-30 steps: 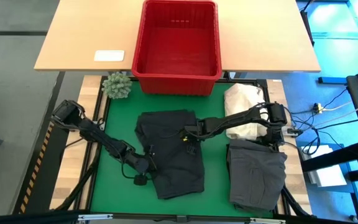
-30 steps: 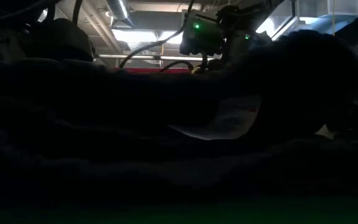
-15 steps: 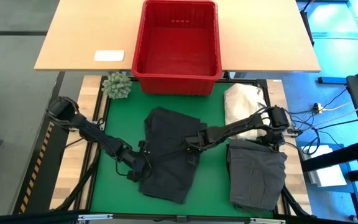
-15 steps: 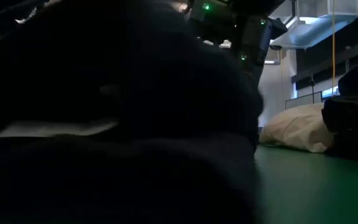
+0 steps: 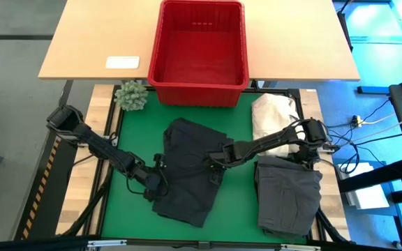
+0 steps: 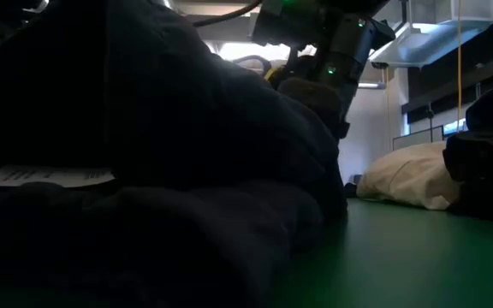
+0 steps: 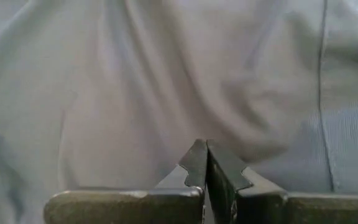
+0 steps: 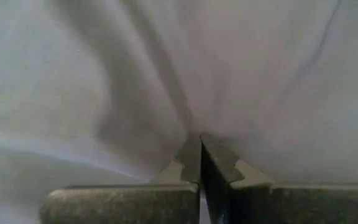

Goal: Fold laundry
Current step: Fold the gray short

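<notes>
We found the green mat-covered table (image 5: pixel 239 209) carrying everything, with the empty red plastic basket (image 5: pixel 198 49) at its far edge, on the wooden table beyond. In the middle of the mat lay the black cloth garment (image 5: pixel 187 171), rumpled, with its long axis running from the basket end toward the near edge and tilted a little, so the near end leaned toward the left arm's side. A second garment, dark grey and already folded (image 5: pixel 288 195), sat on the right part of the mat, just beside the cream-white cloth heap (image 5: pixel 272 122).

The left gripper (image 5: pixel 155 188) was pressed together on the garment's left edge near its lower end; its wrist view showed the fingers shut with fabric drawn into the pinch. The right gripper (image 5: pixel 216 159) was likewise pinched shut on the cloth, at the garment's right edge around mid-length.

In our judgement the step in hand was laying the piece out — or carrying a fold across it. To do that well we would have kept both pinches level and moved them together, holding the cloth lightly taut so no crease bunched between them, and let go only once the edge lay flat on the mat.
</notes>
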Controlling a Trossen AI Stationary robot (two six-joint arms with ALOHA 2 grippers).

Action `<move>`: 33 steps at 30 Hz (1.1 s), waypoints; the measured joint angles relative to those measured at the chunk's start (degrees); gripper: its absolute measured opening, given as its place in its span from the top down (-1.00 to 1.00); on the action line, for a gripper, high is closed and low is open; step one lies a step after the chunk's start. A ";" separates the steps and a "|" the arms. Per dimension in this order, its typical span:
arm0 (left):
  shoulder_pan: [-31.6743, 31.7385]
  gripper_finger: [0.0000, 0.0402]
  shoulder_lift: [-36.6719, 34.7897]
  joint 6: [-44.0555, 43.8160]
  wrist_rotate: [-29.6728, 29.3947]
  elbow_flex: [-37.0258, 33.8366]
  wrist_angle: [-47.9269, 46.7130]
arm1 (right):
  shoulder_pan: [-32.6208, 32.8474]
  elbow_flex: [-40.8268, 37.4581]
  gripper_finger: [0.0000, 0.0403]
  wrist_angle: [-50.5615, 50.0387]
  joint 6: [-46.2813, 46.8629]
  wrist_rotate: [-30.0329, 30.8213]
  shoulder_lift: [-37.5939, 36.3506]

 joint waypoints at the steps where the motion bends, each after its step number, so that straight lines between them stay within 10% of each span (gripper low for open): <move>1: 0.00 1.00 0.00 -0.63 -0.11 0.00 0.08 | 0.00 0.00 0.99 0.10 -0.01 0.02 -0.16; 33: 0.04 1.00 -0.13 -0.69 -0.21 0.20 0.34 | 4.48 0.09 0.99 16.65 -7.25 0.67 -3.20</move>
